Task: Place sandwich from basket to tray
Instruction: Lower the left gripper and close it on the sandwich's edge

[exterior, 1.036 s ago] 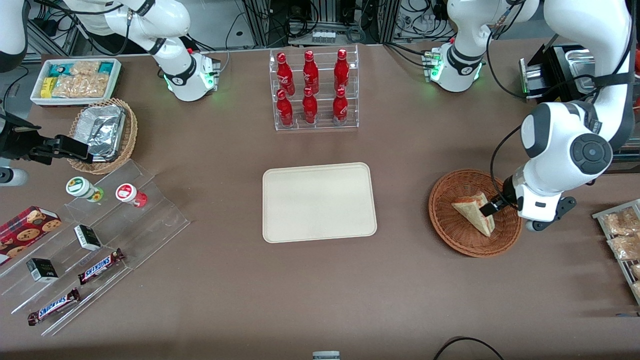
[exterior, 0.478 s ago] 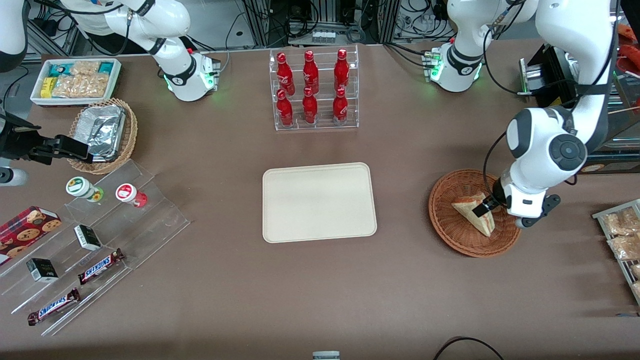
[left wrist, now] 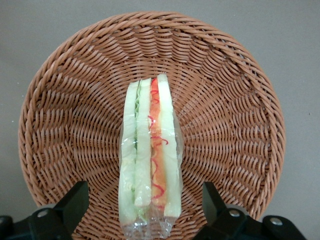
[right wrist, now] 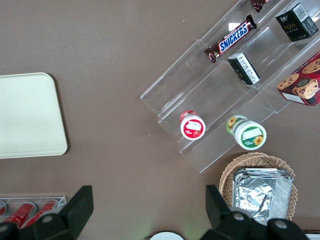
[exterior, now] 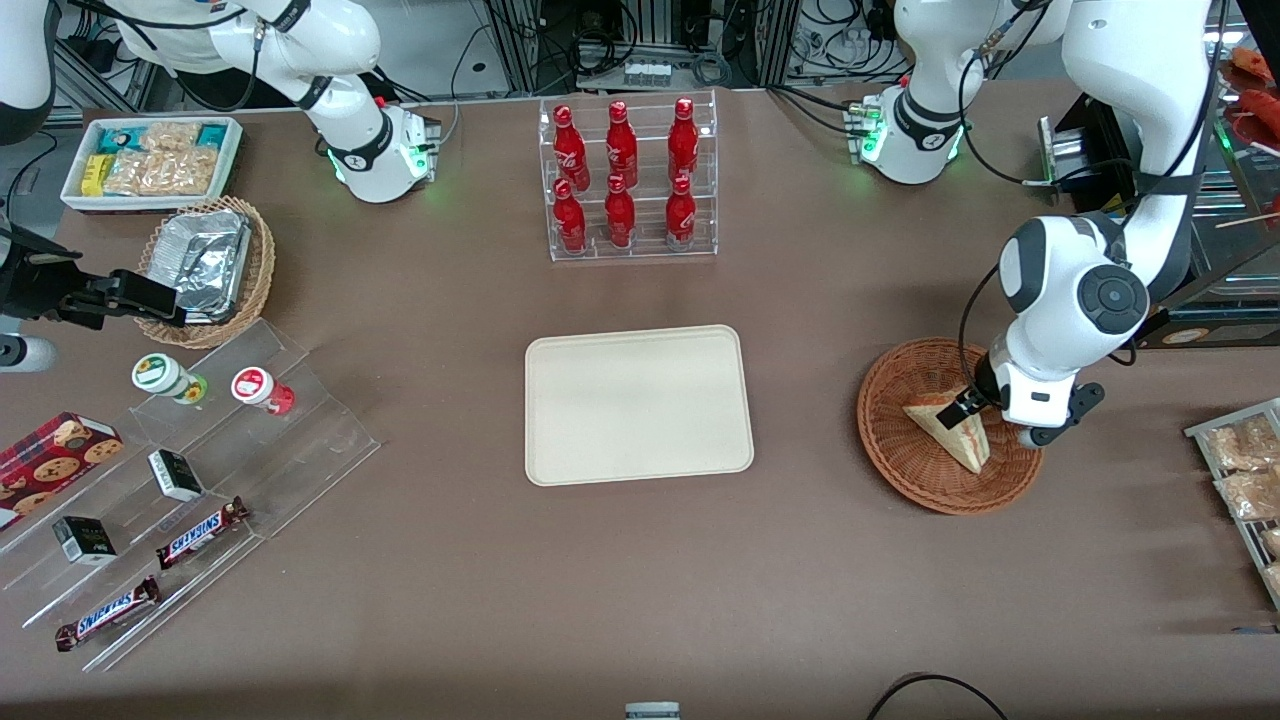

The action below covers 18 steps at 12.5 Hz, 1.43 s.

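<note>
The sandwich (exterior: 948,430), a wrapped triangular wedge of white bread with red-orange and pale layers, lies in the round reddish-brown wicker basket (exterior: 900,465) toward the working arm's end of the table. In the left wrist view the sandwich (left wrist: 149,155) stands edge-up in the basket (left wrist: 230,125). My gripper (exterior: 968,408) is low over the basket, open, with one black finger on each side of the sandwich's wide end (left wrist: 145,207), gaps showing on both sides. The cream-beige tray (exterior: 638,404) lies flat at mid-table, bare.
A clear rack of red bottles (exterior: 628,180) stands farther from the front camera than the tray. Snack packets on a wire rack (exterior: 1245,470) lie beside the basket at the working arm's table end. A stepped clear display (exterior: 190,480), foil basket (exterior: 205,265) and white snack bin (exterior: 152,160) sit toward the parked arm's end.
The arm's wrist has swung over the basket toward the tray and the gripper has shifted a little along the sandwich; the sandwich and basket have stayed in place.
</note>
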Available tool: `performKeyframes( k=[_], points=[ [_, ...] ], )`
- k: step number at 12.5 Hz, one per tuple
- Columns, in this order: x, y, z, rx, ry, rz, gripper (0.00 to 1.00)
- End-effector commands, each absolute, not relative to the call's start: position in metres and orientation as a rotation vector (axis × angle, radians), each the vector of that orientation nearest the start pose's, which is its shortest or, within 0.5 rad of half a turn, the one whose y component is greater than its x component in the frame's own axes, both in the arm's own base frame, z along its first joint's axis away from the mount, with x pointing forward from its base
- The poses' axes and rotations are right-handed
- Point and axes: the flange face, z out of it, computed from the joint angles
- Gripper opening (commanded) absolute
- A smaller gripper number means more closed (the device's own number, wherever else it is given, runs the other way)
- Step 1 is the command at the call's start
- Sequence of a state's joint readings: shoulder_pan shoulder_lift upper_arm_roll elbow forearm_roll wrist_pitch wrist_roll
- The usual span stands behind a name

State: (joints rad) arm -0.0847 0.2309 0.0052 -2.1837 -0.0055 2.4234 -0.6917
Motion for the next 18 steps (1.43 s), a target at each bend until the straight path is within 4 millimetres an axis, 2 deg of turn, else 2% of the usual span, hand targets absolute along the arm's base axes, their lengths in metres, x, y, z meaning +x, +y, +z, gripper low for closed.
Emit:
performKeyframes(
  k=[1, 5, 6, 7, 8, 9, 11, 14, 18],
  points=[
    [0.554, -0.044, 0.269, -2.989, -1.023, -0.038, 1.0],
    [0.552, -0.044, 0.255, -2.988, -1.077, -0.027, 0.99],
    [0.552, -0.044, 0.252, -2.987, -1.082, -0.026, 0.89],
    [0.552, -0.044, 0.252, -2.985, -1.091, -0.025, 0.63],
    [0.552, -0.044, 0.254, -2.985, -1.093, -0.022, 0.28],
    [0.551, -0.044, 0.256, -2.986, -1.088, -0.02, 0.02],
    [0.551, -0.044, 0.264, -2.99, -1.07, -0.009, 0.0],
    [0.556, -0.046, 0.299, -3.001, -1.021, 0.019, 0.0],
    [0.574, -0.076, 0.346, -3.033, -0.86, 0.102, 0.0]
  ],
)
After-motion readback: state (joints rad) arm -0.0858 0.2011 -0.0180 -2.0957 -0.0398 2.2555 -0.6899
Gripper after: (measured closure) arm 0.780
